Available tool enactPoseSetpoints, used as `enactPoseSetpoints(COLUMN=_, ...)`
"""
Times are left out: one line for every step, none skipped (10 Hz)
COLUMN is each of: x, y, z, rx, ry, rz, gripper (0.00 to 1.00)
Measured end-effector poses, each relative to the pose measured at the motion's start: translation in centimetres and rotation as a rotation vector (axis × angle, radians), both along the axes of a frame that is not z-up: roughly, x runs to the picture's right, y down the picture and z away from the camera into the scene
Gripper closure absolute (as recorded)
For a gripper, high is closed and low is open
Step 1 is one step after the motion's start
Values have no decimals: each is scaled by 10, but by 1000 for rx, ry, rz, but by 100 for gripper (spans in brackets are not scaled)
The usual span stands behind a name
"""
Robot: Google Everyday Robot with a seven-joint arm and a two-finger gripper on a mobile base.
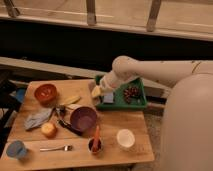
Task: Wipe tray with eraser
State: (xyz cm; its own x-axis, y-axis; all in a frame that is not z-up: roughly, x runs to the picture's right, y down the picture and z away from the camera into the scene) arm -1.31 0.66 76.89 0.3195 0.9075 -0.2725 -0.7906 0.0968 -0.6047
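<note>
The robot's white arm [160, 72] reaches in from the right, running almost level above the table's [75, 155] back edge before bending at a rounded joint [122, 66] and dropping down and to the left. Its gripper [99, 91] hangs at the left rim of the tray [140, 106], near the table's back edge, fingers closed on the eraser [95, 92] and pointing downward. The bulky pale body [187, 130] fills the frame's right side, beside the table's right edge.
</note>
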Motion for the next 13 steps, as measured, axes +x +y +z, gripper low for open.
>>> enactPoseSetpoints(x=11, y=-10, z=1, rx=-2, ry=12, rz=15, gripper=100)
enactPoseSetpoints(x=19, y=-14, z=2, rx=-3, ry=20, rz=24, gripper=100)
enactPoseSetpoints(x=17, y=-14, z=2, rx=-4, ry=18, rz=22, gripper=100)
enactPoseSetpoints(x=14, y=-14, z=2, rx=-3, ry=16, rz=21, gripper=100)
enactPoseSetpoints(x=16, y=-13, z=3, rx=-4, ry=22, rz=30, gripper=100)
enactPoseSetpoints(x=21, y=-14, z=4, rx=3, ry=42, rz=61, gripper=100)
enactPoseSetpoints(x=31, y=-18, z=7, rx=13, ry=62, rz=93, gripper=100)
enactPoseSetpoints(x=45, y=-26, z=12, rx=28, ry=84, rz=129, gripper=100)
enactPoseSetpoints(x=63, y=-36, z=18, rx=43, ry=108, rz=167, gripper=100)
enactPoseSetpoints(x=86, y=-47, z=26, rx=54, ry=138, rz=209, gripper=100)
enactPoseSetpoints(x=106, y=-52, z=32, rx=57, ry=165, rz=238, gripper=100)
enactPoseSetpoints(x=130, y=-56, z=40, rx=54, ry=202, rz=271, gripper=100)
enactPoseSetpoints(x=142, y=-56, z=46, rx=46, ry=224, rz=285, gripper=100)
